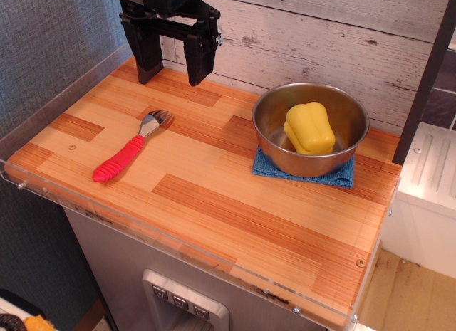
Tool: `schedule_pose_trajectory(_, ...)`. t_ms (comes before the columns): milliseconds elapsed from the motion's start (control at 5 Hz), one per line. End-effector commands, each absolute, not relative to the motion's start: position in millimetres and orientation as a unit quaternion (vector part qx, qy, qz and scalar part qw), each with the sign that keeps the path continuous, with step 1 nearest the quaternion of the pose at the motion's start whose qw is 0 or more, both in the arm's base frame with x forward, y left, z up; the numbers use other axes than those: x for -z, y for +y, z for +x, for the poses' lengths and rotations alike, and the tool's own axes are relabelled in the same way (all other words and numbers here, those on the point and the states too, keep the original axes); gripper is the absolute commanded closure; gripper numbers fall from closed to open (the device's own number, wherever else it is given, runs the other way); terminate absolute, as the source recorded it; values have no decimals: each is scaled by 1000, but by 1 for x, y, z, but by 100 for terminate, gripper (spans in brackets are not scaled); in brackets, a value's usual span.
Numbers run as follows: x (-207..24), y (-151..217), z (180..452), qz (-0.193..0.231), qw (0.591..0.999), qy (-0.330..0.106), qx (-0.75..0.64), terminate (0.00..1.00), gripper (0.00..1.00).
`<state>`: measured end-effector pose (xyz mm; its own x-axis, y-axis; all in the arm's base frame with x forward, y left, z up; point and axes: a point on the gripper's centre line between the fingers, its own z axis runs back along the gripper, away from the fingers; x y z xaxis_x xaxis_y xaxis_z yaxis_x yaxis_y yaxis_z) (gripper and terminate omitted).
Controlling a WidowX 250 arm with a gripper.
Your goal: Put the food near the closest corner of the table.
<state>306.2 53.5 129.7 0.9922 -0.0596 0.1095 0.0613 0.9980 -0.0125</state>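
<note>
Nearest lies the desk (pixel 214 224), where a steel bowl (pixel 267 121) on a blue cloth (pixel 342 176) contains the yellow food (pixel 311 128); the end effector (pixel 169 73), upper left, is wide and empty.

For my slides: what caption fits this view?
Open gripper hovers over table; yellow toy pepper sits in steel bowl.

Bright, even light; soft shadows under the bowl (pixel 311 129) and fork (pixel 130 154), glare on the steel rim, all sharp.
</note>
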Motion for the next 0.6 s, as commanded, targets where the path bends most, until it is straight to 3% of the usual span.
schedule_pose_trajectory(0,-130,54,306,-8,998,-55,30,0,0)
schedule_pose_trajectory(400,-123,22,338,2,997,-72,31,0,0)
